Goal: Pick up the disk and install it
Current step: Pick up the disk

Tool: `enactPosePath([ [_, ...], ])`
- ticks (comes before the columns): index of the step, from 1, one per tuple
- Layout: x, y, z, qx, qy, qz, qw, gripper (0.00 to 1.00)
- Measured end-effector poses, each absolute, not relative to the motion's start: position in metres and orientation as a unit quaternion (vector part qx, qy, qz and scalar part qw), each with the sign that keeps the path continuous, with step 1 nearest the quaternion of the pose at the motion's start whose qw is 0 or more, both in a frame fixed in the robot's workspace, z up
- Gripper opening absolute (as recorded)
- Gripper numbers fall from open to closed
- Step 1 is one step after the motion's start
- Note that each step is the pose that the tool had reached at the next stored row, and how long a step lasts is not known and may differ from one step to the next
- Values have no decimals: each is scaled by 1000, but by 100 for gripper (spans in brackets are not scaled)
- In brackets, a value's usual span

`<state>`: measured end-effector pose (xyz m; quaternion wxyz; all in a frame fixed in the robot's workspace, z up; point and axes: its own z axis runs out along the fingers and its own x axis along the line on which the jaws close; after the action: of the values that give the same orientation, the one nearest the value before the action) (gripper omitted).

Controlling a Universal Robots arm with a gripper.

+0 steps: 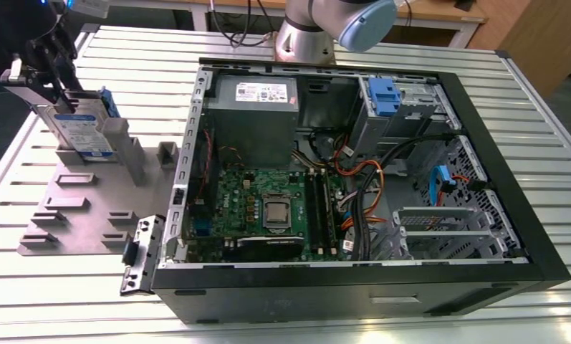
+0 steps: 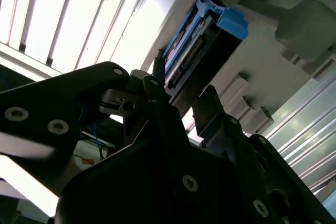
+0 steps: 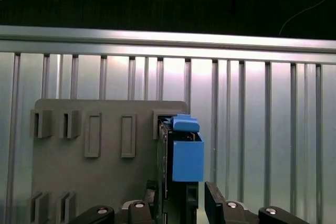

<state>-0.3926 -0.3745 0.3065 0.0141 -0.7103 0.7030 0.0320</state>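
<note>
The disk [image 1: 79,129], silver with a white-and-blue label and a blue frame, stands on edge in a slot of the grey holder plate [image 1: 84,211] at the exterior view's left. My gripper [image 1: 48,75] hangs at its upper end. In the first wrist view the disk [image 3: 181,156] runs between my two fingers [image 3: 212,200], and a thin bright gap shows on one side. In the second wrist view the black fingers [image 2: 157,85] straddle the near end of the disk [image 2: 191,45]. The gripper [image 3: 181,203] looks partly closed around it.
An open black computer case [image 1: 514,215] lies on the slatted metal table [image 1: 553,143], with a grey power supply box [image 1: 251,107], a motherboard [image 1: 266,208], cables and a drive bay with a blue latch [image 1: 381,97]. The arm's base [image 1: 309,36] stands behind the case.
</note>
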Motion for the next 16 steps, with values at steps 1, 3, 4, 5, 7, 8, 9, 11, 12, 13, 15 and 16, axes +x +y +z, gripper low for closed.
enactPosePath([
  [1, -393, -375, 306, -710, 703, 32, 14, 48],
  [3, -392, -375, 306, -710, 703, 32, 14, 48],
  [4, -392, -375, 306, -710, 703, 32, 14, 48],
  [5, -392, -375, 306, -710, 703, 32, 14, 48],
  [7, -392, -375, 306, -710, 703, 32, 14, 48],
  [8, -391, -375, 305, -710, 703, 32, 14, 48],
  [9, -392, -375, 305, -710, 703, 32, 14, 48],
  [11, -392, -375, 305, -710, 703, 32, 14, 48],
  [12, -392, -375, 305, -710, 703, 32, 14, 48],
  [13, -392, -375, 305, -710, 703, 32, 14, 48],
  [15, -392, -375, 305, -710, 703, 32, 14, 48],
  [16, -392, -375, 305, -710, 703, 32, 14, 48],
])
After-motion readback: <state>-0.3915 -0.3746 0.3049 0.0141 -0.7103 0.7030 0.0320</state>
